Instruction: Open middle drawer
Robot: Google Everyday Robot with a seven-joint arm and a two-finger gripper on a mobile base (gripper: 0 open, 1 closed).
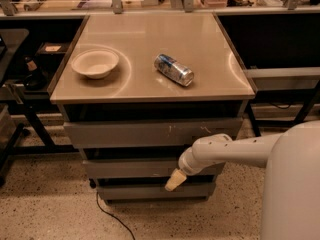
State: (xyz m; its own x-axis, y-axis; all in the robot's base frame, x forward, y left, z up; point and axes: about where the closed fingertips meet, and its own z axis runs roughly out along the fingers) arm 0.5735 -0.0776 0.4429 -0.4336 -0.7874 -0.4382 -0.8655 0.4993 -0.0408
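Note:
The middle drawer [130, 168] is the plain grey front below the larger scratched top front [145, 133] and above the shortest bottom front [150, 190]. It sits closed, about flush with the other fronts. My gripper [173, 182], with a cream tip on a white arm [235, 151] coming in from the right, hangs in front of the gap between the middle and bottom fronts, right of centre. Whether it touches the drawer does not show.
The cabinet's tabletop [150, 86] holds a white bowl [95, 62] at the left and a can [173, 69] lying on its side. A black cable [107, 215] runs across the speckled floor. Dark shelving [25, 84] stands at the left, and a table frame [280, 79] at the right.

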